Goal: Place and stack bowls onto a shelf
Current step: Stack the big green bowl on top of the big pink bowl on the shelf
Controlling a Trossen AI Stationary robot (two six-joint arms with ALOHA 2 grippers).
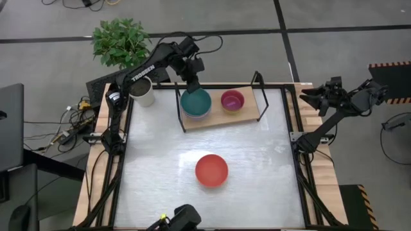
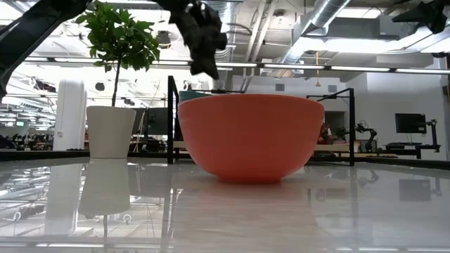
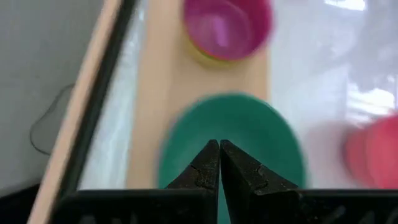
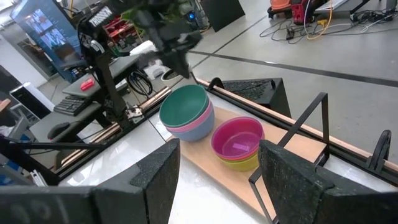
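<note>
A white tabletop (image 1: 257, 173) framed in pale wood stands on grey floor, with an open workshop of ducts and benches beyond it in the low view; at about eleven o'clock on the table, seen from above, a leafy plant (image 1: 120, 40) stands off the corner and a white pot (image 1: 142, 90) just inside it; moving right, the left gripper (image 1: 192, 82) hangs at the far rim of the teal bowl (image 1: 195, 101), its two fingers pressed together with nothing between them, tips pointing down toward the bowl, though contact cannot be told; that teal bowl sits mouth-up on top of a blue bowl and a pink one (image 4: 193, 129), the stack on the left half of the shelf (image 1: 221, 115); the shelf lies near twelve o'clock, its long axis running left to right across the table with a black end frame at each short end; on its right half a magenta bowl (image 1: 232, 100) rests mouth-up inside a yellow one (image 4: 239, 162); near the table's centre, toward six o'clock from the shelf and well apart from it, an orange-red bowl (image 1: 211, 170) stands upright alone; farthest right, the right gripper (image 1: 314, 95) waits beyond the table's edge at about two o'clock, fingers part open and empty.
</note>
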